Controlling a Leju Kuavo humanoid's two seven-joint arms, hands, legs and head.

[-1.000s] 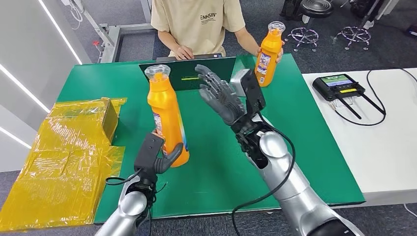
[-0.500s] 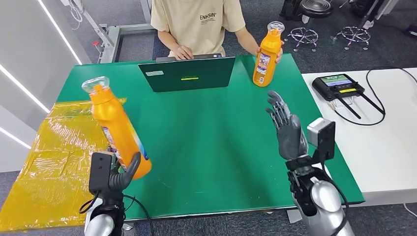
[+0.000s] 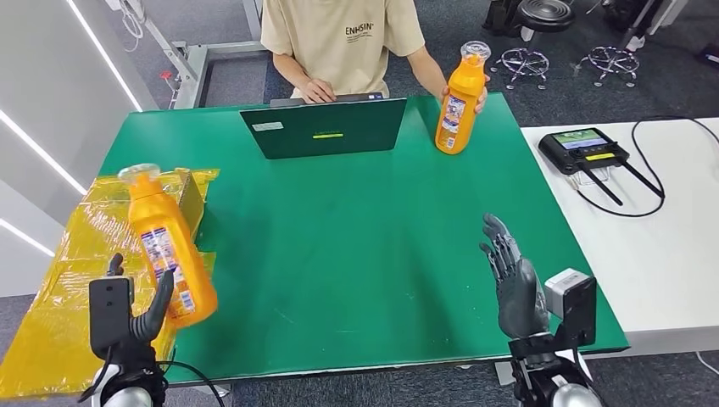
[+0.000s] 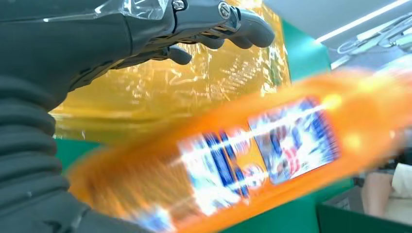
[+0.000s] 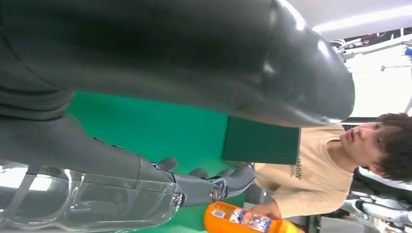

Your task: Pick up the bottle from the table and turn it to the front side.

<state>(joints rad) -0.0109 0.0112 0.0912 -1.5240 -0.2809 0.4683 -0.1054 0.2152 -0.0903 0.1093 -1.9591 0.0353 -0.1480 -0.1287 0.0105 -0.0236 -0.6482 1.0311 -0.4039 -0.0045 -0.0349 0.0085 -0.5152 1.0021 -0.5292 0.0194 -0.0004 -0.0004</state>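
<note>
An orange bottle with a clear cap and a blue-and-white label leans to the left above the table's near left corner, loose beside my open left hand. In the left wrist view the bottle is a blurred streak below the hand's fingers. My right hand stands open over the near right part of the green table, fingers pointing up, holding nothing. A person at the far side holds a second orange bottle, which also shows as the bottle in the right wrist view.
A dark green laptop stands at the far middle in front of the seated person. Crinkled yellow plastic wrap over a box covers the left edge. A black controller with cables lies on the white table to the right.
My left hand has carried the bottle from the table's middle back to the near left corner. My right hand has dropped and drawn back to the near right edge.
</note>
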